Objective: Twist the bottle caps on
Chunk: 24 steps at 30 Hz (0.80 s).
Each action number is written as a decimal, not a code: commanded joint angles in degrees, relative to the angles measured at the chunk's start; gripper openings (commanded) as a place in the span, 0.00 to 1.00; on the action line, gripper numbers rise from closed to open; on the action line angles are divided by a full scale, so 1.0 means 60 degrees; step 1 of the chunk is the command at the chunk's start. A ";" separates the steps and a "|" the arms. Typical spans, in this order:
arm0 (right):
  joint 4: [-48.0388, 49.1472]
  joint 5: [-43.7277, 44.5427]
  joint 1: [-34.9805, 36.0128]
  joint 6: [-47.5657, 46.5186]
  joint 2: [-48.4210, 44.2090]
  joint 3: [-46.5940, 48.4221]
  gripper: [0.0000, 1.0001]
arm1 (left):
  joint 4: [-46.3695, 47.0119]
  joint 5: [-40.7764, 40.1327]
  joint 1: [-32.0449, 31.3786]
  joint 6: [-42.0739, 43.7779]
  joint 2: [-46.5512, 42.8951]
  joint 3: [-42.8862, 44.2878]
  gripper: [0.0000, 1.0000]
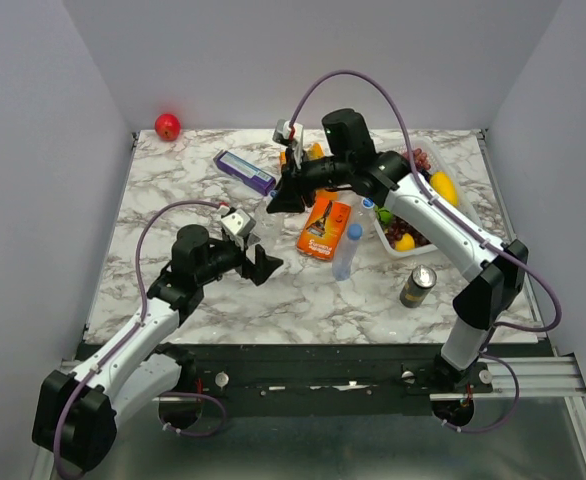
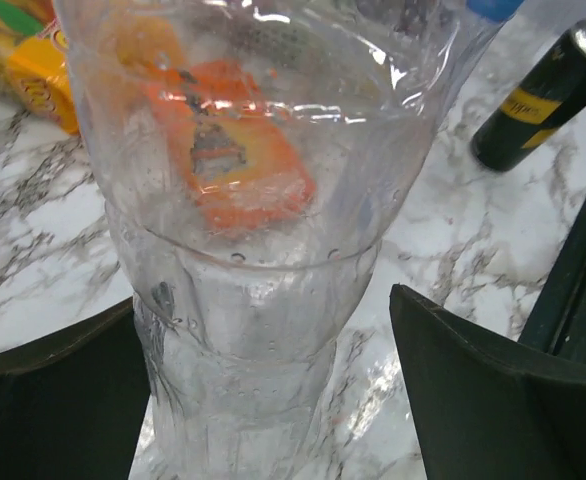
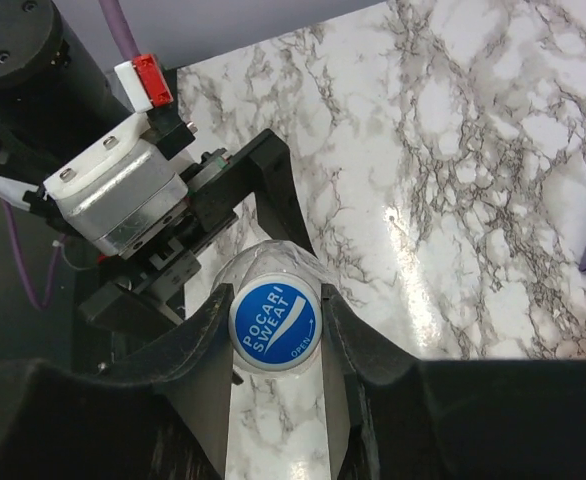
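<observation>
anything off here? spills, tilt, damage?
No spill or damage. One oddity: the left gripper stands open around the bottle, not clamping it, while the right gripper is shut on its blue cap. Nothing braces the bottle against twisting.

The top external camera sits high above and behind the arm bases, looking down and toward the far wall over the whole marble surface (image 1: 173, 190). The left wrist camera looks low across the surface toward the right, pressed up to the clear bottle (image 2: 243, 300) between the left jaws, with the orange package (image 2: 223, 150) and dark can (image 2: 543, 95) beyond, both also seen from overhead. The right wrist camera looks steeply down, close on the blue bottle cap (image 3: 274, 325) between the right jaws, atop that same bottle.
</observation>
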 commanded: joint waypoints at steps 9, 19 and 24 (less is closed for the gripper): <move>0.0677 0.1760 0.0377 -0.2919 -0.0129 -0.1828 0.13 | -0.4945 -0.1603 0.1485 0.2647 -0.2118 0.1038 0.99; 0.0780 0.2098 0.0685 -0.3594 -0.0202 -0.2370 0.14 | -0.4622 -0.2206 0.1720 0.2076 -0.2092 0.0920 0.99; 0.0838 0.2186 0.0730 -0.3594 -0.0187 -0.2517 0.22 | -0.4622 -0.2176 0.1735 0.2222 -0.2063 0.0891 0.99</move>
